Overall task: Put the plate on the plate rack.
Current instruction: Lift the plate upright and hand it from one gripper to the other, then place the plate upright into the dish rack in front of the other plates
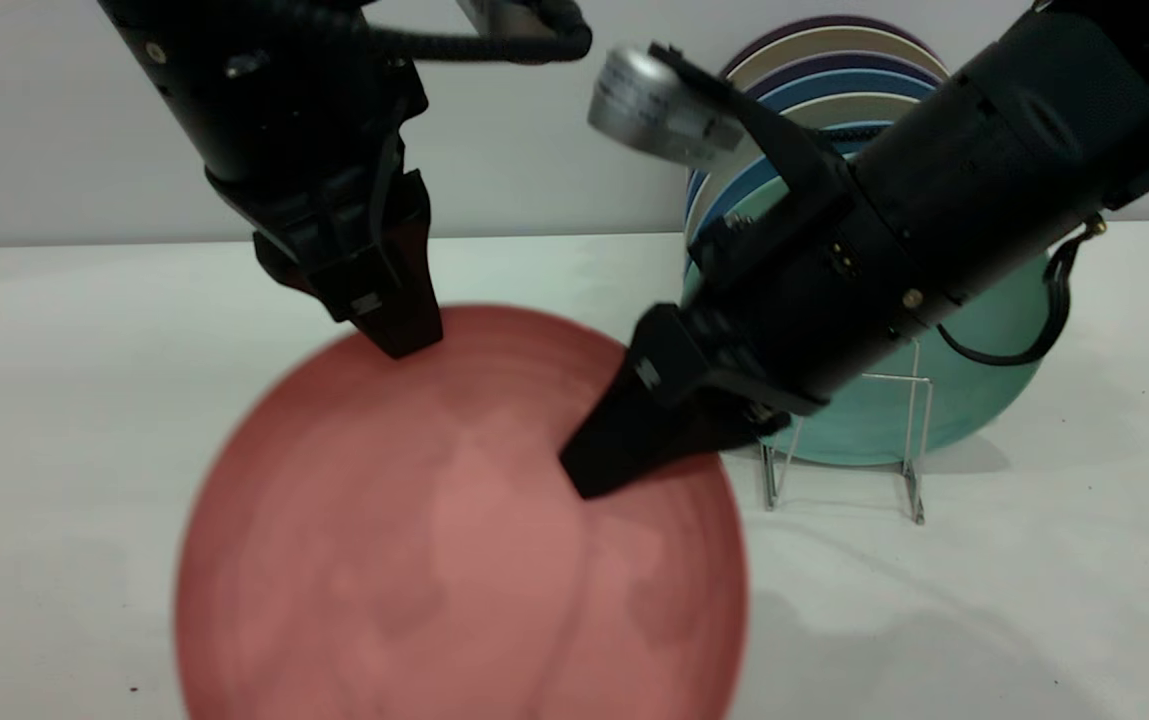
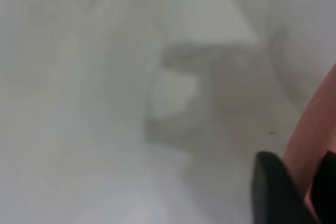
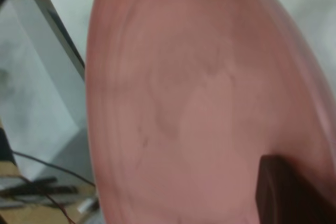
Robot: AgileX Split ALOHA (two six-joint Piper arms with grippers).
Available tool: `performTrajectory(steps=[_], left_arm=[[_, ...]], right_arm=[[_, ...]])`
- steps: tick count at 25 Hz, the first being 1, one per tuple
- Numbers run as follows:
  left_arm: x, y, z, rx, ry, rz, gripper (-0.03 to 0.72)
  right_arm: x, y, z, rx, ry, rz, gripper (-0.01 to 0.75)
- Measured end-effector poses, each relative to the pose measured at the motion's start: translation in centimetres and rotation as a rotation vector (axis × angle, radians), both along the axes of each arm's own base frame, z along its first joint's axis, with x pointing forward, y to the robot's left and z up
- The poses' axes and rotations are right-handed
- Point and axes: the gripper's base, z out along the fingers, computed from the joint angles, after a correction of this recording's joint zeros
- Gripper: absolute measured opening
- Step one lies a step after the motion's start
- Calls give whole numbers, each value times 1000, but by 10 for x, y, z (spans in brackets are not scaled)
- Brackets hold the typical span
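The salmon-pink plate (image 1: 414,540) is held up off the table, tilted with its face towards the exterior camera. My left gripper (image 1: 399,335) is opening at its upper rim; in the left wrist view the pink rim (image 2: 315,145) sits between the two black fingers (image 2: 278,192). My right gripper (image 1: 594,470) is shut on the plate's right side, one finger lying across its face. The plate fills the right wrist view (image 3: 189,108), with one finger (image 3: 294,192) against it. The silver wire plate rack (image 1: 909,440) stands to the right, behind the right arm.
A teal-green plate (image 1: 944,400) stands upright in the rack's front slot, with blue and beige plates (image 1: 834,80) stacked upright behind it near the back wall. White table (image 1: 54,400) stretches to the left.
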Motion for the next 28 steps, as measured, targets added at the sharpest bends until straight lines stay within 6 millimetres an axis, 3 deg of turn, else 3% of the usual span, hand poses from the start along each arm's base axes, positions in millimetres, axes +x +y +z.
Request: performTrajectory(steps=[4,6,9,13,20,28], left_arm=[[0,2,0,-2,25,110,545],[1,6,-1,40,17,143,653],[7,22,-1,125,-1,220,714],[25,56,-1,160,-16,431,684],[47,111,0,128,-8,747,503],[55,137,0,90,-15,920,372]], right_arm=[[-1,-4,-4,-59,-9,19,78],[-1,-5,-5,-82,-9,23,78],[-1,-8,-4,-118,-29,35,78],[-2,-14,11,-166,-101,48,78],[-8,-30,53,-272,-271,84,78],[-18,-54,104,-401,-538,102,78]])
